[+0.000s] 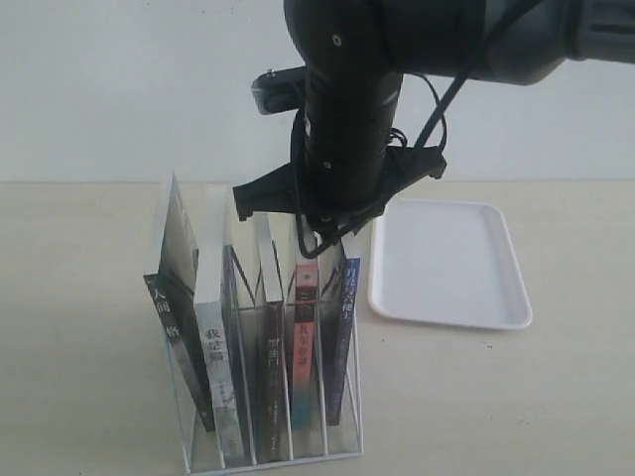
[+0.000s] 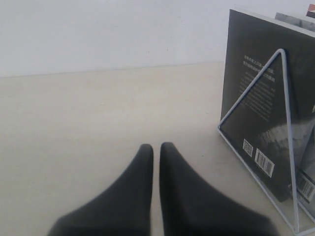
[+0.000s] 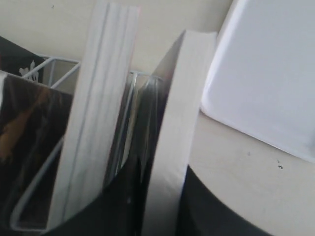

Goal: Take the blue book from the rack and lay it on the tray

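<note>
The thin blue paperback book (image 1: 344, 317) stands in the white wire rack (image 1: 273, 458), in the end slot nearest the flat white plastic tray (image 1: 451, 263). The right end effector (image 3: 162, 191) straddles its top edge for lifting; whether it is clamped cannot be told. The left end effector (image 2: 156, 147) is closed and empty.

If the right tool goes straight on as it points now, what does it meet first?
Most likely the blue book: its page edge stands between the fingers of the right tool, inside the rack. Depth is unclear.
</note>
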{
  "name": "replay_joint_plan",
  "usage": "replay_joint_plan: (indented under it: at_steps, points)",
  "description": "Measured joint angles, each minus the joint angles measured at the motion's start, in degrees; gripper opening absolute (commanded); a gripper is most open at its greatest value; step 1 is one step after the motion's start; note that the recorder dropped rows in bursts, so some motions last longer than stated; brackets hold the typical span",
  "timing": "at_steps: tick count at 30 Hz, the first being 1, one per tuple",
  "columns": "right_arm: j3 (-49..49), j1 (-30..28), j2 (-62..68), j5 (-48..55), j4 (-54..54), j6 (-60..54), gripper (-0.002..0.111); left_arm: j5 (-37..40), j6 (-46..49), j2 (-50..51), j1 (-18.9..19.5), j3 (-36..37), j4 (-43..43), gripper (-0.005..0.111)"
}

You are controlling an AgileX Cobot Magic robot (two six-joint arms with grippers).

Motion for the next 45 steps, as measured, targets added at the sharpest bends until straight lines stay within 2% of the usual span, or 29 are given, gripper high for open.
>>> replay_joint_plan:
  at_steps: [18,26,36,40,45]
  points:
    - [-1.75,0.0,-7.12,1.72,-0.66,-0.38,0.0,0.0,0.0,0.0,0.0,0.0,0.0,0.004]
    - [-1.75,0.0,-20.07,3.06,-2.95,-0.81,0.0,0.0,0.0,0.0,0.0,0.0,0.0,0.004]
    - [-1.75,-0.29,-34.48,5.9,-7.89,-2.61,0.0,0.0,0.0,0.0,0.0,0.0,0.0,0.004]
    - [-1.75,-0.29,-35.46,6.4,-9.92,-3.48,0.0,0.0,0.0,0.0,0.0,0.0,0.0,0.004]
    - [-1.75,-0.29,-35.46,7.89,-16.43,-9.89,0.0,0.0,0.0,0.0,0.0,0.0,0.0,0.004]
